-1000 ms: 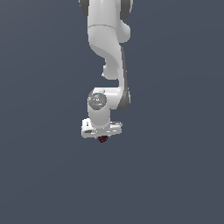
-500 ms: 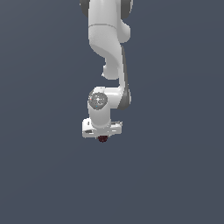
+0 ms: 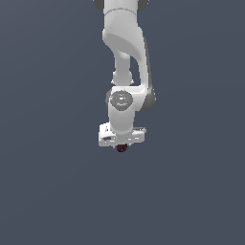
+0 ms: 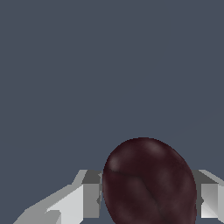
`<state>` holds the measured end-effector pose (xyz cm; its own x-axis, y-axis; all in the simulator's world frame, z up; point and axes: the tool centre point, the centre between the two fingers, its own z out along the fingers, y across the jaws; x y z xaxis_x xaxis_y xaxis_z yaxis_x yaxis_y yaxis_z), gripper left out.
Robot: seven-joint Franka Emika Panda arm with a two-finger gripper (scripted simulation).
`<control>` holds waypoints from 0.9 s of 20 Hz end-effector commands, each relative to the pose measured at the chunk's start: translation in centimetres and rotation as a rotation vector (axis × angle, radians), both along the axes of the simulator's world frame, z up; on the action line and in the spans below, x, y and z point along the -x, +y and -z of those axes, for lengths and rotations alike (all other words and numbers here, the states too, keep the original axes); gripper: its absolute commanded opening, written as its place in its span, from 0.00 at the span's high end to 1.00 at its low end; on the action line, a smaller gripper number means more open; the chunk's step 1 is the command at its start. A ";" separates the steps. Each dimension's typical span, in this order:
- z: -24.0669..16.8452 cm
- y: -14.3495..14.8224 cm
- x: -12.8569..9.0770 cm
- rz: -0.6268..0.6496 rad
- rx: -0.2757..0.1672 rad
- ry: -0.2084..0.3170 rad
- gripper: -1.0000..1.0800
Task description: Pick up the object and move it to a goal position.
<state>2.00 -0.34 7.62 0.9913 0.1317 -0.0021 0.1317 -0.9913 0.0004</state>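
The object (image 3: 121, 148) is gripped between the gripper's (image 3: 121, 146) closed jaws — pickup is judged done; carriage to the goal remains.

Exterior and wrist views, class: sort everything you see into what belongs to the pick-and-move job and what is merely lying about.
Belongs to the job:
- dark maroon object, sitting between the fingers
- gripper, closed on that object

Lying about:
- nothing else shows; only a plain grey backdrop

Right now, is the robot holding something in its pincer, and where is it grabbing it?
Yes. The pincer holds a small dark red berry, squeezed between its two fingers, one on each side of it.
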 end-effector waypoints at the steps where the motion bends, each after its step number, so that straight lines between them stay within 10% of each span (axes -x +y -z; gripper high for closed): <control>1: -2.1 2.1 -0.2 -0.001 0.000 -0.002 1.00; 18: -16.4 16.4 -1.7 -0.001 0.000 -0.002 1.00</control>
<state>3.61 15.10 22.94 0.9910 0.1342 0.0006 0.1342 -0.9910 0.0006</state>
